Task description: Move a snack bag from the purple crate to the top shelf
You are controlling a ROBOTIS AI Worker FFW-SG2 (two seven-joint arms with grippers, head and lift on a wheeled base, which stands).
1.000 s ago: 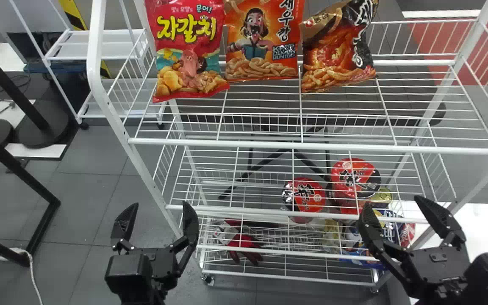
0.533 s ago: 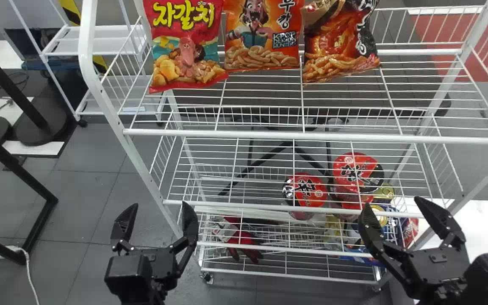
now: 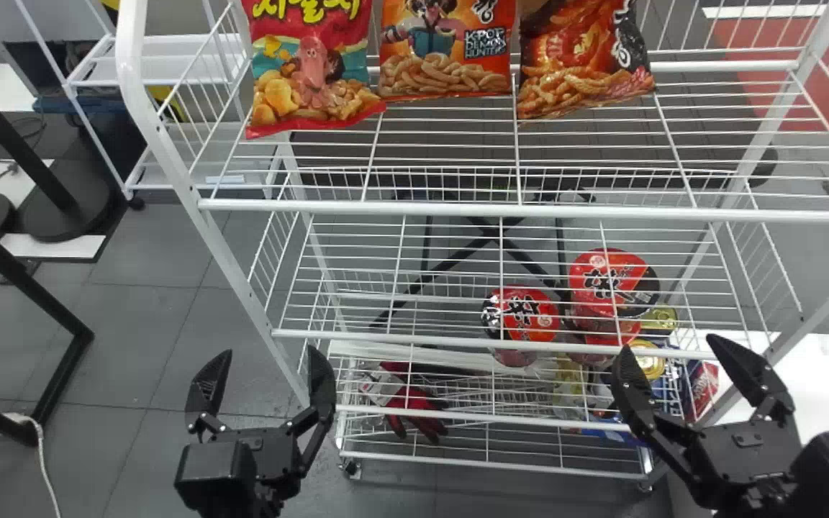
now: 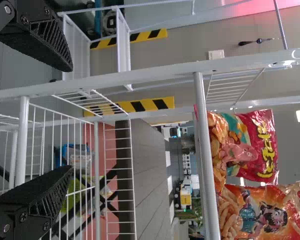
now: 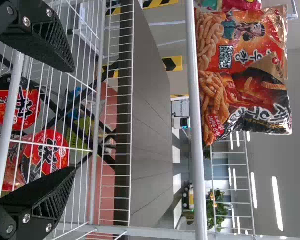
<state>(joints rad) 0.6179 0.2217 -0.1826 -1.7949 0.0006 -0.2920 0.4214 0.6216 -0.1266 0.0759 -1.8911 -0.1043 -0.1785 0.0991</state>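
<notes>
Three snack bags stand in a row on the top shelf (image 3: 472, 209): red bag (image 3: 311, 75) leftmost, orange bag (image 3: 443, 61) in the middle, black-and-orange bag (image 3: 581, 61) rightmost. Left gripper (image 3: 267, 360) and right gripper (image 3: 672, 349) in front of the rack, fingers spread, nothing between them. Red-lidded bowls (image 3: 522, 314) lower down, toward the right.

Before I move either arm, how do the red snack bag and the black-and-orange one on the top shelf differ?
The red bag has a teal band, while the black-and-orange bag has none. The red bag shows a pink octopus cartoon; the black-and-orange bag shows snack sticks. The red bag is at the row's left end, the black-and-orange bag at its right. Both stand upright on the top shelf.
</notes>
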